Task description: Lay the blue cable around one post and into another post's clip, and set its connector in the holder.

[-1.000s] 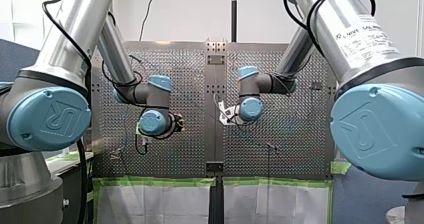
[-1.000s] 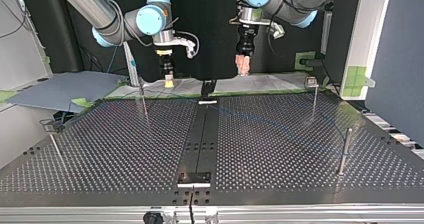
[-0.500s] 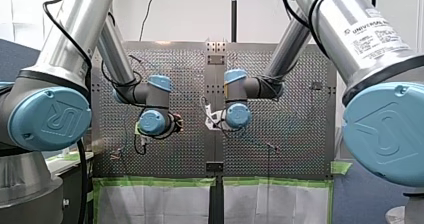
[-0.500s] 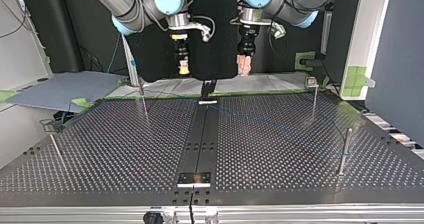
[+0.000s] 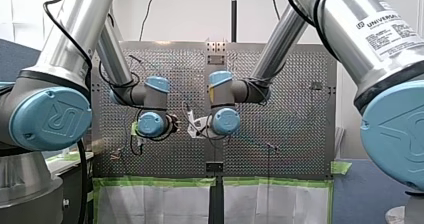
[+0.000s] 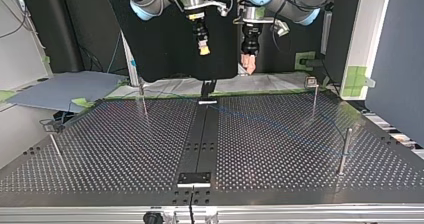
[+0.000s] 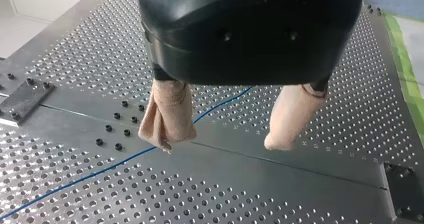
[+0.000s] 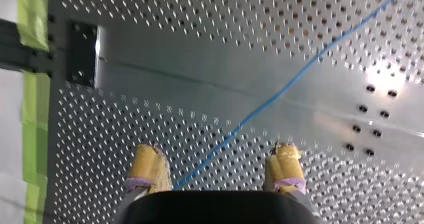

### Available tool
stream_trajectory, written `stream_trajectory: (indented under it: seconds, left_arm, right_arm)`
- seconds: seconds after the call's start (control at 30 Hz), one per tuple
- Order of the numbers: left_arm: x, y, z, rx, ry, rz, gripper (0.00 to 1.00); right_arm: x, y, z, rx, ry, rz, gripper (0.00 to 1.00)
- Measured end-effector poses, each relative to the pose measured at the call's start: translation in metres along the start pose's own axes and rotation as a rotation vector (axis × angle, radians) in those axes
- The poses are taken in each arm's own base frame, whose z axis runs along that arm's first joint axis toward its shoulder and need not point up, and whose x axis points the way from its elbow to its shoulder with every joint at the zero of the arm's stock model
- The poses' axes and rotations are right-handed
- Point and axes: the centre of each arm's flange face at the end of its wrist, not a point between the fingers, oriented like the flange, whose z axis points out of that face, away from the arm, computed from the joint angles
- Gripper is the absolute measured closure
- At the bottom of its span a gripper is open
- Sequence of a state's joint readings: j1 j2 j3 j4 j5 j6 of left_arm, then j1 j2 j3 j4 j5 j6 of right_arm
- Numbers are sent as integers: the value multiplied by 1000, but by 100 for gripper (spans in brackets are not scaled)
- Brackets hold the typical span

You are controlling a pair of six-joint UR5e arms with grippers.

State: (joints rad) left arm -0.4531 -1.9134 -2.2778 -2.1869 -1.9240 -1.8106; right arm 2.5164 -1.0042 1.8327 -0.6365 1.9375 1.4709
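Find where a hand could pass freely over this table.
Bare: the table's near-left stretch in the top view, between the left-edge post and the centre strip. Crowded: the right half, crossed by the blue cable towards the right post.

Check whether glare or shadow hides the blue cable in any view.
Right wrist view: glare on the table beside the blue cable, which reads plainly. Left wrist view: even light; my left pincer covers a stretch of it. Top view: the cable is faint on the shiny table. Front view: I cannot make it out.
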Motion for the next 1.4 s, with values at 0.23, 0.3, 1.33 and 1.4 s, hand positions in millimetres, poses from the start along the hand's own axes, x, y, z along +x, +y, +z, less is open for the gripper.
stream_trajectory:
  seconds: [0.23,0.3,1.33,1.4]
  left_arm:
    - [0,2,0,-6,6,3,0]
    - [1,4,0,-9,11,4,0]
    - [21,20,-31,10,69,29,0]
    - [22,19,-32,19,59,29,0]
  right_arm:
    - [-5,-27,-21,56,15,5,1]
    - [-5,-36,-28,74,17,2,1]
    - [-27,35,9,108,59,25,1]
    - [-26,36,11,119,64,25,1]
